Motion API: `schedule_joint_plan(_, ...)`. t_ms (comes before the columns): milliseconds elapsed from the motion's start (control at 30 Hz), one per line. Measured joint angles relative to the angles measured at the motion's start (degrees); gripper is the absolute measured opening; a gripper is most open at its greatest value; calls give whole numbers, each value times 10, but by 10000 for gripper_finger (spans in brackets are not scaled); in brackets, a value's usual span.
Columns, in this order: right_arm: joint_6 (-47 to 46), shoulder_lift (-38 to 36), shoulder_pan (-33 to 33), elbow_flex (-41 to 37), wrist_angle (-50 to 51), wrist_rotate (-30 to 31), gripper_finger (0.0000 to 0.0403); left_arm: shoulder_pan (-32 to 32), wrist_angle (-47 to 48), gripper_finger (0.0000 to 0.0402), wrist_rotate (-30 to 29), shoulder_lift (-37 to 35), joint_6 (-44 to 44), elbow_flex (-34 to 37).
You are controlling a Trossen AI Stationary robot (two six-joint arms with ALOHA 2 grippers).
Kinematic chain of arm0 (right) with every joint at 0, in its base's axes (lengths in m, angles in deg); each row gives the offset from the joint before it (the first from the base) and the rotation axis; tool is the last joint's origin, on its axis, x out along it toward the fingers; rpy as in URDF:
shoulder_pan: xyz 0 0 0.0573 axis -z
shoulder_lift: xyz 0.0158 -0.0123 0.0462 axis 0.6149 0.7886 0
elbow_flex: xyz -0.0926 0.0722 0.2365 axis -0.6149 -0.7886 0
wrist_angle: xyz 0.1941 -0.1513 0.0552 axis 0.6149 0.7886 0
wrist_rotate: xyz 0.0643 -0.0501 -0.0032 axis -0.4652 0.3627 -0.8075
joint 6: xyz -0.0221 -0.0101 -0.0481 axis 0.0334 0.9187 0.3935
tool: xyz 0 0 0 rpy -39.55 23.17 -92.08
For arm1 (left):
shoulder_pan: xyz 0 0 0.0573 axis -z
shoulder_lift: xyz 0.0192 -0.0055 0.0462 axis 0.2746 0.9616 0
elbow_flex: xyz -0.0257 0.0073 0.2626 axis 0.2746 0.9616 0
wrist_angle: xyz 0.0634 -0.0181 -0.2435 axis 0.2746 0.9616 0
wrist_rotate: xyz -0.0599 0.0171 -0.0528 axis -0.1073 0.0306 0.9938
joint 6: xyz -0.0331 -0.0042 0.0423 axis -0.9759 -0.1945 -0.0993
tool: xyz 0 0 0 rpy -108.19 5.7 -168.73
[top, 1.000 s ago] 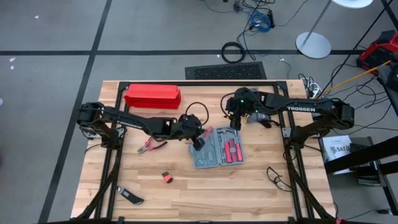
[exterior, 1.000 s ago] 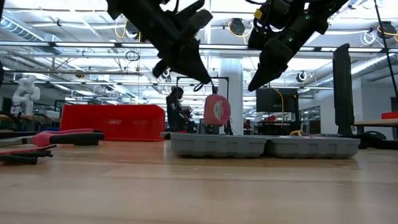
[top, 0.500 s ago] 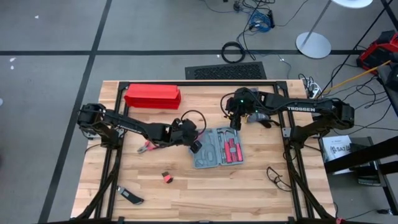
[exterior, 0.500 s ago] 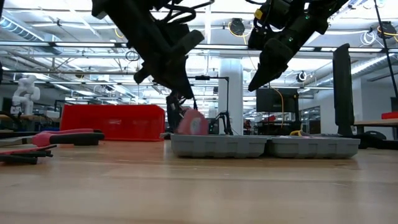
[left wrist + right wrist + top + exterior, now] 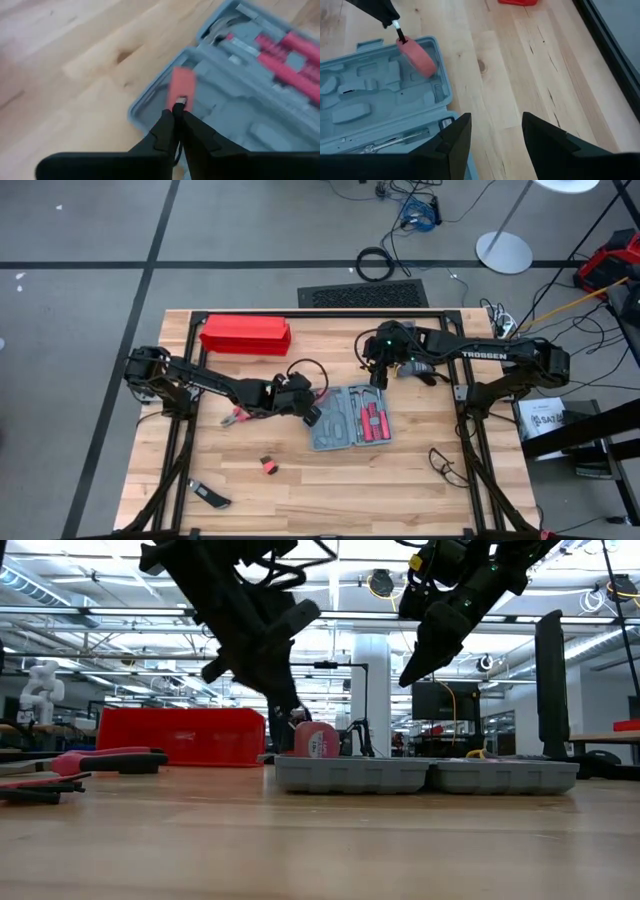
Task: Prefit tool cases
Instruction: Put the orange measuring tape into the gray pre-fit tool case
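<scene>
1. Centrally on the table (image 5: 400, 490), the tool case (image 5: 350, 418) lies wide open and flat, its long axis running from about eight o'clock up to two o'clock in the high view.
2. Its shell is blue-grey with rounded corners; the half toward two o'clock holds red-handled tools (image 5: 374, 420), the other half shows mostly bare grey recesses.
3. Left gripper (image 5: 178, 111) is at the case's nine o'clock edge, fingers nearly together, pinching the tab of a round pink-red tape measure (image 5: 316, 741) that rests in the emptier half.
4. Right gripper (image 5: 492, 131) hangs above the case's twelve o'clock side, fingers apart, holding nothing.
5. Open wood lies toward six o'clock; red pliers (image 5: 240, 416) sit at nine, a red box (image 5: 245, 335) at eleven.
</scene>
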Motion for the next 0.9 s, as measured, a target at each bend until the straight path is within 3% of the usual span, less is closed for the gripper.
schedule_joint_plan(533,-15,0,-2,0,-1,-2,171,-13,98,112,65,0,-12,0)
schedule_joint_plan(733,-15,0,-2,0,-17,-2,171,-15,47,116,61,-12,108,-17)
schedule_joint_plan(900,-14,0,-2,0,-22,-2,171,-52,-1,116,59,-2,209,-23)
